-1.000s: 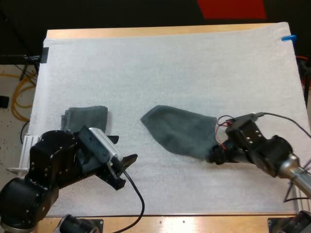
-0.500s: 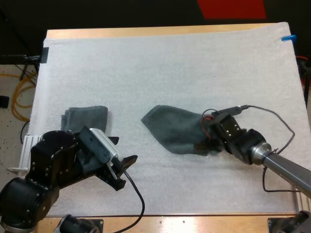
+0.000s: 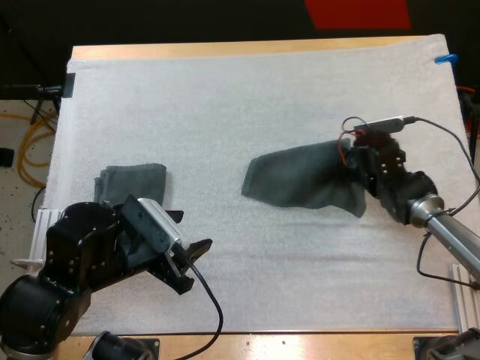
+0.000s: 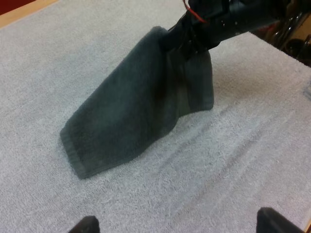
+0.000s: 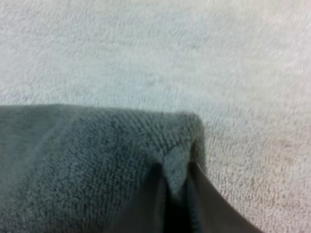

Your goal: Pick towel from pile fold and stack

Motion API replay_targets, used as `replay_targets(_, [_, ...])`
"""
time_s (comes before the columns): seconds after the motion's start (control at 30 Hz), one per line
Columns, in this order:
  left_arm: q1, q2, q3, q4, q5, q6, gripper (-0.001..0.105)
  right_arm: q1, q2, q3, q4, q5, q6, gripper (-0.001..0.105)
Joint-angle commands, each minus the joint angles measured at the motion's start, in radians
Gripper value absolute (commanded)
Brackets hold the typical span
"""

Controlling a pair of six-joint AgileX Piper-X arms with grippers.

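The right gripper (image 5: 176, 187) is clamped on one corner of the dark grey-green towel (image 3: 296, 180) and holds that corner raised above the white mat (image 3: 225, 97), right of centre (the towel's other end lies on the mat). The left gripper (image 3: 190, 265) hangs at the bench (image 3: 225, 49) front left, fingers apart, near a folded towel (image 3: 135, 180).

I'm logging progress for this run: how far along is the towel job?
Done: one folded towel lies on the mat by the left arm. In hand: the right pincer grips one end of a second towel, that end raised, the other on the mat. Left: finish folding it and stack it on the folded towel; the left pincer is open.
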Motion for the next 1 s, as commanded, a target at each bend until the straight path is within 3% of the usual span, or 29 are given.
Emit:
replay_targets(0.0, [-0.006, -0.003, -0.003, -0.008, 0.006, -0.001, 0.062, -0.012, -0.007, -0.008, -0.005, -0.045, -0.012, 0.018])
replay_targets(0.03, [-0.006, -0.003, -0.003, -0.008, 0.006, -0.001, 0.062, -0.015, -0.007, -0.008, -0.005, -0.050, -0.012, 0.022])
replay_targets(0.1, [-0.006, -0.003, -0.003, -0.008, 0.006, -0.001, 0.062, -0.025, -0.007, -0.008, -0.005, -0.045, -0.012, 0.047])
replay_targets(0.2, [-0.006, -0.003, -0.003, -0.008, 0.006, -0.001, 0.062, -0.033, -0.007, -0.012, 0.001, 0.005, -0.011, 0.068])
replay_targets(0.37, [-0.006, -0.003, -0.003, -0.008, 0.006, -0.001, 0.062, -0.032, -0.034, -0.045, 0.133, 0.094, -0.002, 0.068])
replay_targets(0.53, [-0.006, -0.003, -0.003, -0.006, 0.006, -0.001, 0.062, -0.030, -0.120, -0.052, 0.325, 0.058, 0.054, 0.068])
replay_targets(0.7, [-0.006, -0.001, 0.003, -0.007, 0.006, -0.001, 0.062, -0.030, -0.232, -0.036, 0.495, 0.013, 0.169, 0.062])
replay_targets(0.87, [-0.006, 0.005, 0.003, -0.007, 0.006, 0.011, 0.062, -0.034, -0.269, 0.042, 0.519, -0.049, 0.265, 0.062])
replay_targets(0.97, [-0.006, 0.016, 0.003, -0.007, 0.006, 0.014, 0.062, -0.034, -0.249, 0.114, 0.464, -0.151, 0.323, 0.062])
